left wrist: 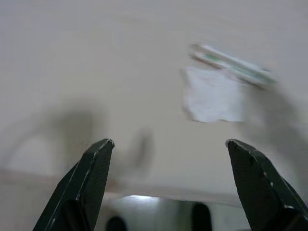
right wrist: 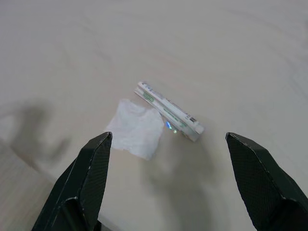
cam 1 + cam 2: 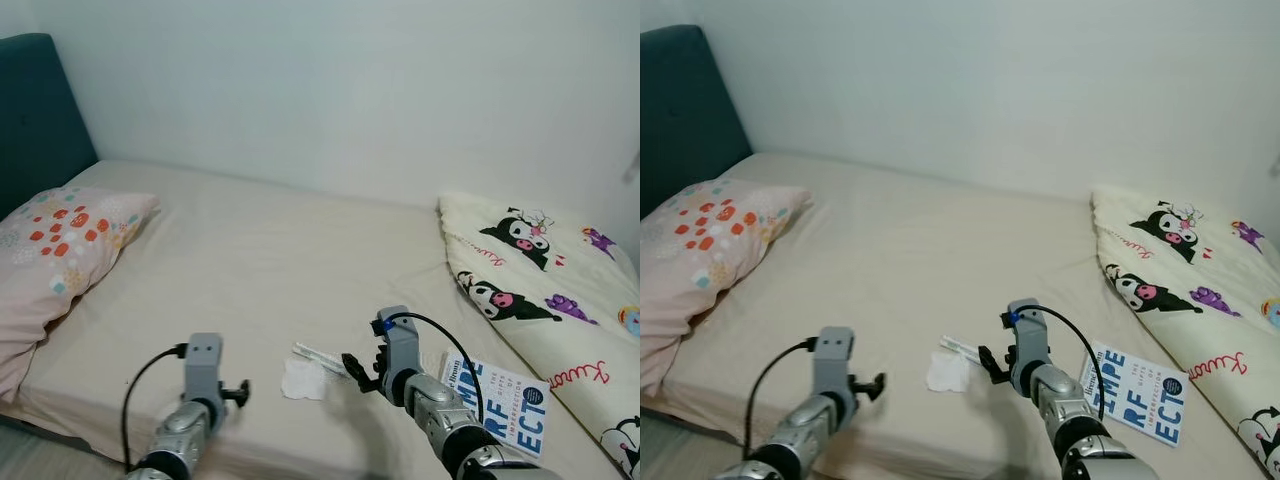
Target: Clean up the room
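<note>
Jaws wide, tissue [image 2: 135,128], tube [image 2: 168,111], book [image 3: 505,400]

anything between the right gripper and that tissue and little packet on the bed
Nothing visible. The right gripper hangs with jaws open above bare sheet, and the tissue and packet lie just ahead, uncovered. The book sits off to its right.
</note>
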